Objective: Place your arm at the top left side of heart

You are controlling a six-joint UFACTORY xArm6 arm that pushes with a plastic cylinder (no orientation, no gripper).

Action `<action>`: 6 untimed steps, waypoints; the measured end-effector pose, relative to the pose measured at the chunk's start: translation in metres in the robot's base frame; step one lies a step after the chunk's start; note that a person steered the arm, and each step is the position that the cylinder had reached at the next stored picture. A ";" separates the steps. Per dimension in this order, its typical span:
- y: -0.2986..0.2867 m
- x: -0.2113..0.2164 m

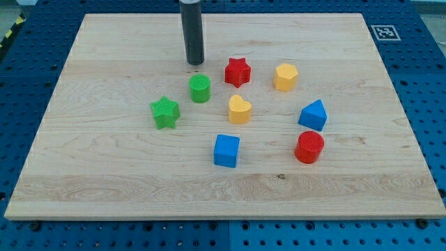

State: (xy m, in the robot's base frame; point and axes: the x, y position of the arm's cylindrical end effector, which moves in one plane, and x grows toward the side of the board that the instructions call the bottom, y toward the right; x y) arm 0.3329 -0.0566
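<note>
Yellow heart (240, 109) sits mid-tabletop (104, 174), below the red star (237, 71). My tip (194, 63), a bare rod with no end effector jaws, grasps nothing, just above the green cylinder (200, 88). Risk: a straight approach shoves that cylinder into the heart.

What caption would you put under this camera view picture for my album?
My tip rests just above the green cylinder, up-left of the yellow heart.

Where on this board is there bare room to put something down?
Bare wood runs along the view's bottom below the blue cube, and down the view's left beside the green star. It is crowded around the yellow heart, with my tip just above the green cylinder.
</note>
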 end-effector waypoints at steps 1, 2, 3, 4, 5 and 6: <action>0.000 0.007; 0.003 0.034; 0.021 0.060; 0.052 0.070; 0.055 0.087; 0.059 0.107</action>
